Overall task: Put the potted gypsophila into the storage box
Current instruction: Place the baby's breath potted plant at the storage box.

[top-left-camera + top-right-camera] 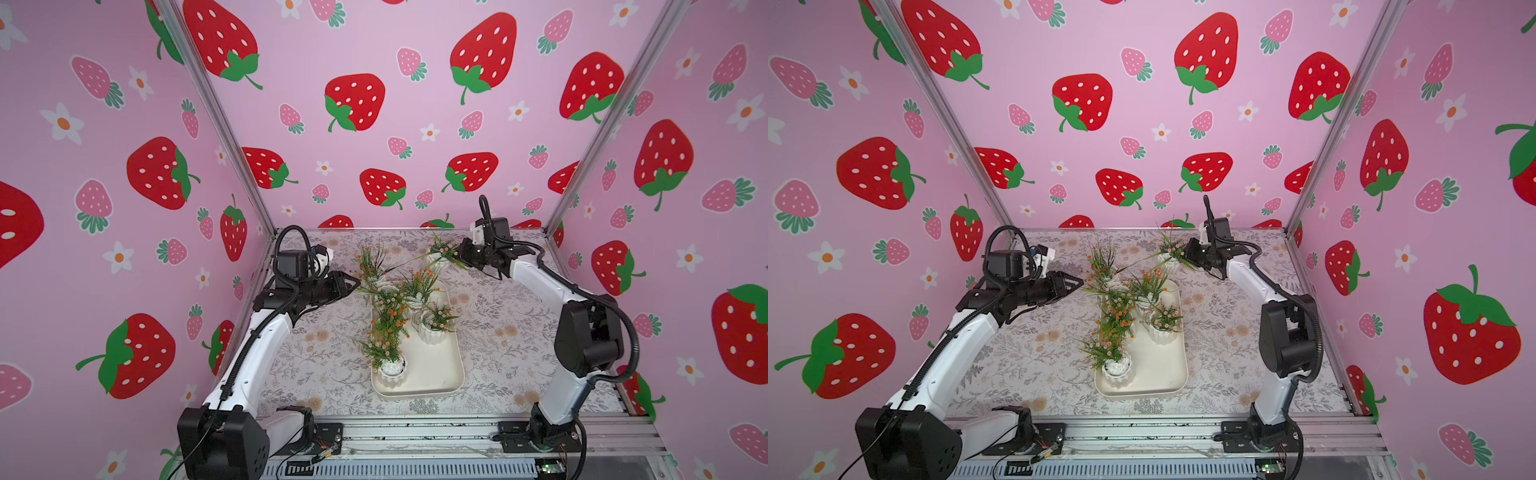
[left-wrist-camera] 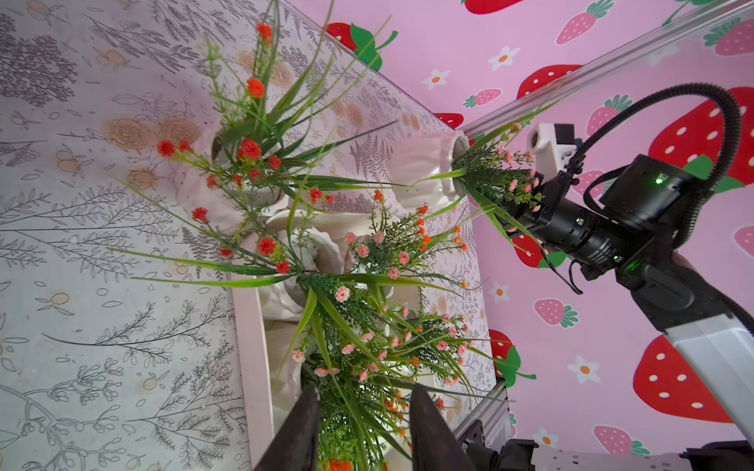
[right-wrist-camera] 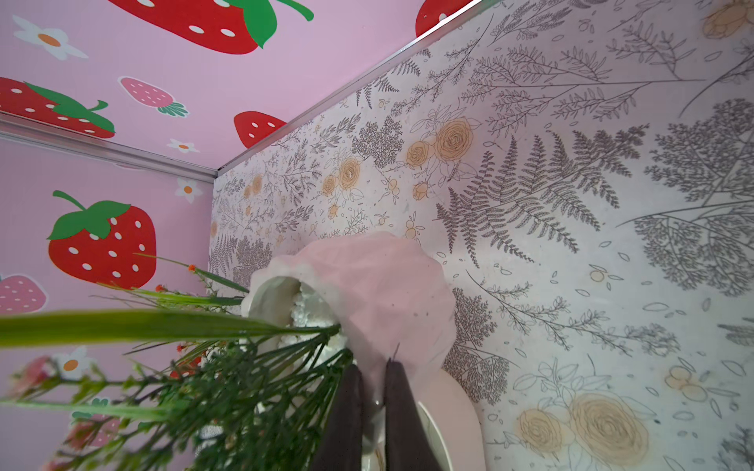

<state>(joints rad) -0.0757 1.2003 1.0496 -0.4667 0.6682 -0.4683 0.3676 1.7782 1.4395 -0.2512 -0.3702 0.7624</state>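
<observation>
**Rail to far rim: one pot in hand, one seemingly left outside**

Nearest in both top views runs the aluminium rail (image 1: 415,432) carrying both arm bases, at 6 o'clock. Beyond it the floral-printed table (image 1: 519,340) bears the storage box (image 1: 440,374) at its centre, long side running 6 to 12. Most of the potted gypsophila crowd its 7-to-12 side, which leaves bare floor toward 4 o'clock, room for more.

The right tool (image 3: 373,363) is clenched on the rim of one pot (image 3: 387,285), a finger either side of the wall. I judge the rim was chosen because the sprigs would slip. Hung by one side, this pot tilts at the box's 12 o'clock end, above its rim. Another pot (image 2: 196,191), red-flowered, appears to sit on the table just past the 11 o'clock corner. The left tool (image 2: 364,387) stands released at 10 o'clock, grasping nothing, loose sprigs beyond its fingers, probably aimed at that pot.

White print on the right wrist's black motor (image 2: 587,240) is too small to read. Pots and box show no label.
</observation>
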